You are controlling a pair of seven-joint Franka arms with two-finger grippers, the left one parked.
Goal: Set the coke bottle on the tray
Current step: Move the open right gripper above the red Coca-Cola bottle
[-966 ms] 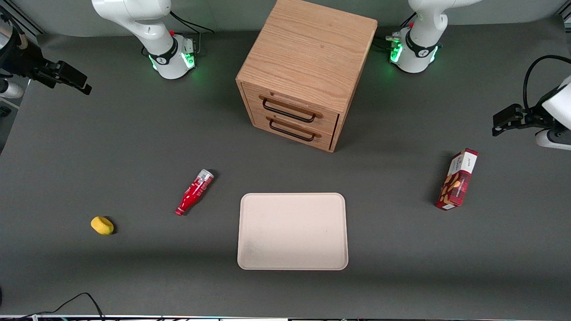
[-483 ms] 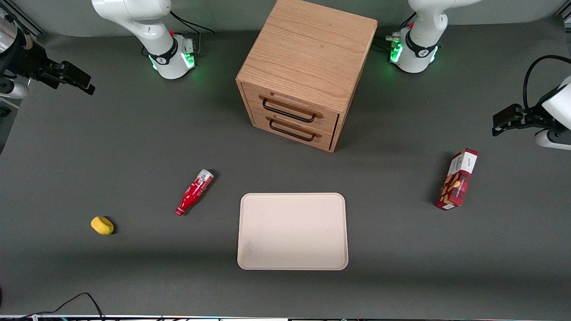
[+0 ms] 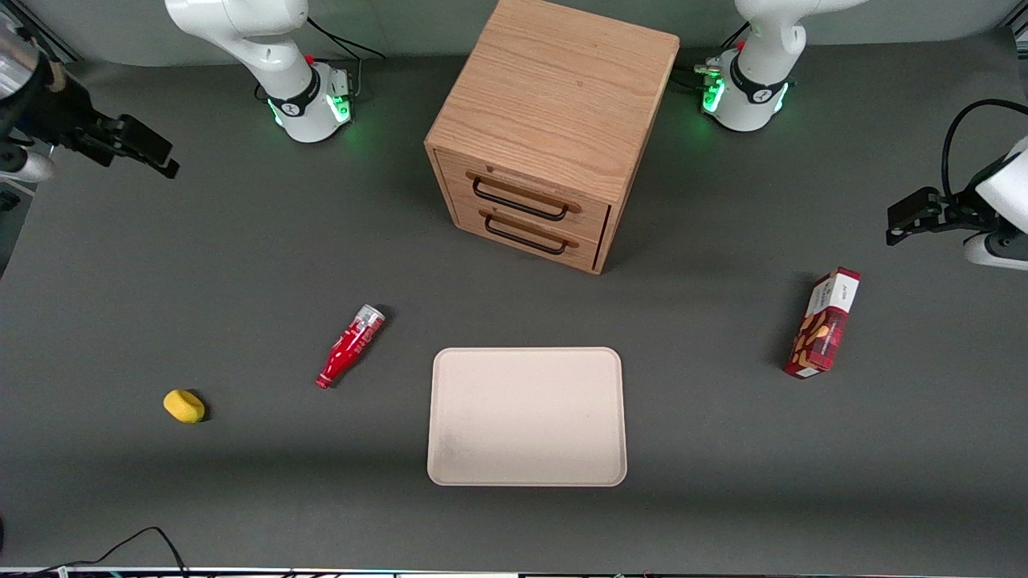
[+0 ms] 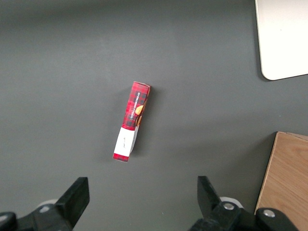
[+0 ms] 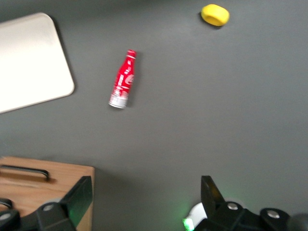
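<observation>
The coke bottle lies on its side on the grey table, beside the tray toward the working arm's end, its red cap pointing toward the front camera. It also shows in the right wrist view, with the tray beside it. My gripper hangs high over the working arm's end of the table, far from the bottle. Its fingers stand wide apart with nothing between them; the gripper is open.
A wooden two-drawer cabinet stands farther from the front camera than the tray. A yellow sponge-like piece lies toward the working arm's end, also in the right wrist view. A red-and-white snack box lies toward the parked arm's end.
My gripper has drifted a little inward over the table and slightly nearer to the front camera. The bottle, tray and other things have not moved.
</observation>
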